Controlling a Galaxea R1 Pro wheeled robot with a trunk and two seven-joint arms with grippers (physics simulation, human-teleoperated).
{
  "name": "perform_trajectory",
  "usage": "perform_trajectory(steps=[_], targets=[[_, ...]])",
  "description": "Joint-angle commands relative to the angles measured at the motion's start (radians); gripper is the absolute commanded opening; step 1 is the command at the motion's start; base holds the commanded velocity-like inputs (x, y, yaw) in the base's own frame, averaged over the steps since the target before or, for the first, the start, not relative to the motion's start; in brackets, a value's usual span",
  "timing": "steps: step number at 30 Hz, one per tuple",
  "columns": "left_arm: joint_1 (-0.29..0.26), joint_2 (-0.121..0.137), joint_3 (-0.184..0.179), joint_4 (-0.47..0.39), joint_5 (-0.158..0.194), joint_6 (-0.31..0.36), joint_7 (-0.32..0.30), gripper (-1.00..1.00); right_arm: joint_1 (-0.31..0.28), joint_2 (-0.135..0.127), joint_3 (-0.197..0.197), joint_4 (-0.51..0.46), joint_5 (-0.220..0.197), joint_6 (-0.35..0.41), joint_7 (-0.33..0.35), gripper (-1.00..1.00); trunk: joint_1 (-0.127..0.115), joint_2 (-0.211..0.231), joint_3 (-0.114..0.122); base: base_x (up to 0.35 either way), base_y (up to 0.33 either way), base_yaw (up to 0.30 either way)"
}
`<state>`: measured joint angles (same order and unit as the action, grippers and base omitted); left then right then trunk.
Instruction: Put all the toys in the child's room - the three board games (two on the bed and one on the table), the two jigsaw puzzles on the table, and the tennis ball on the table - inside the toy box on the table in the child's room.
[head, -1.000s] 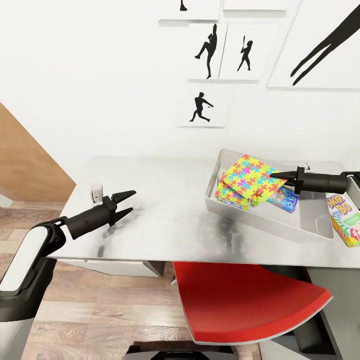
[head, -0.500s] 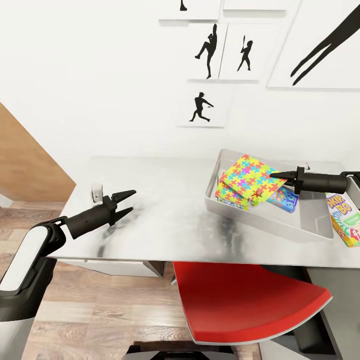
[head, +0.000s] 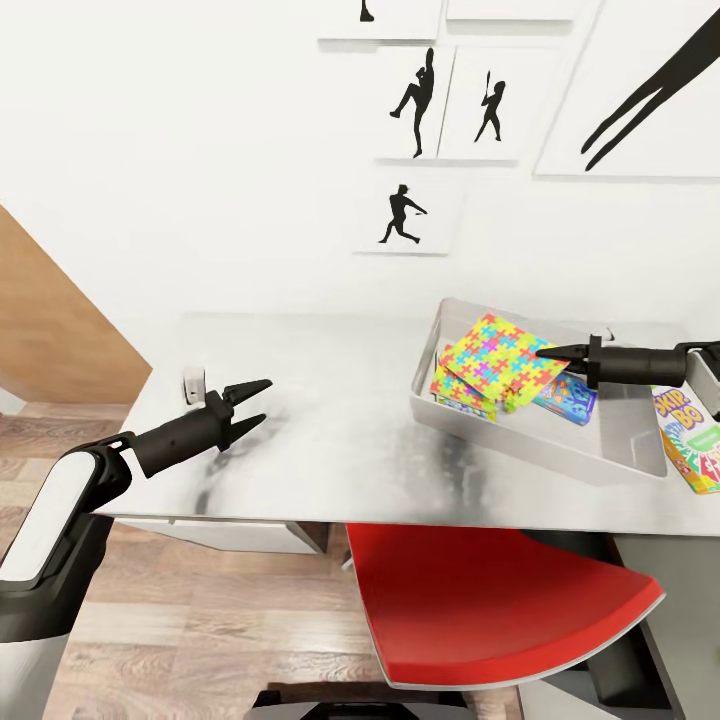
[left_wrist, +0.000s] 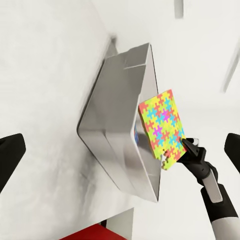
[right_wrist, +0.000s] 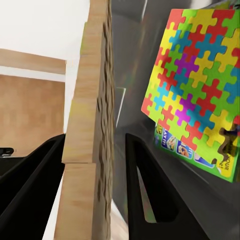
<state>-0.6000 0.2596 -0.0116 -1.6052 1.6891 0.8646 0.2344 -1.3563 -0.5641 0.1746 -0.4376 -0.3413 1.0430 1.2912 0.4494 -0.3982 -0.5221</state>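
My right gripper (head: 543, 351) is shut on a corner of a jigsaw puzzle (head: 492, 358), which it holds tilted over the light grey toy box (head: 540, 442). The right wrist view shows that puzzle's brown edge (right_wrist: 90, 125) between the fingers (right_wrist: 145, 200). Below it in the box lie a second jigsaw puzzle (right_wrist: 200, 85) and a blue board game (head: 568, 396). A green-edged board game (head: 692, 438) lies on the table (head: 330, 430) just right of the box. My left gripper (head: 256, 402) hangs open over the table's left part, holding nothing.
A red chair (head: 480, 610) is tucked under the table's front edge. A small white object (head: 193, 381) stands near the table's left edge behind my left gripper. Baseball-player pictures (head: 405, 215) hang on the white wall behind.
The right gripper has shifted slightly up and left, and the held puzzle has tipped a little flatter over the box. The left arm has not moved.
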Motion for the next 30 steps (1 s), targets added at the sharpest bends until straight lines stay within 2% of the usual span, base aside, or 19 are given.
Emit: perform_trajectory(steps=[1, 30], targets=[[-0.001, 0.001, -0.001, -0.001, 0.011, 0.001, 0.01, 1.0, -0.001, -0.001, 0.005, 0.0, -0.002, 0.004, 0.0, -1.0, 0.001, -0.002, -0.002, 0.0, 0.0, 0.0], [-0.001, 0.001, -0.001, -0.001, 0.011, 0.001, 0.01, 1.0, -0.001, -0.006, 0.002, 0.002, -0.006, 0.004, -0.012, -1.0, 0.001, -0.002, -0.002, 0.0, 0.0, 0.0]])
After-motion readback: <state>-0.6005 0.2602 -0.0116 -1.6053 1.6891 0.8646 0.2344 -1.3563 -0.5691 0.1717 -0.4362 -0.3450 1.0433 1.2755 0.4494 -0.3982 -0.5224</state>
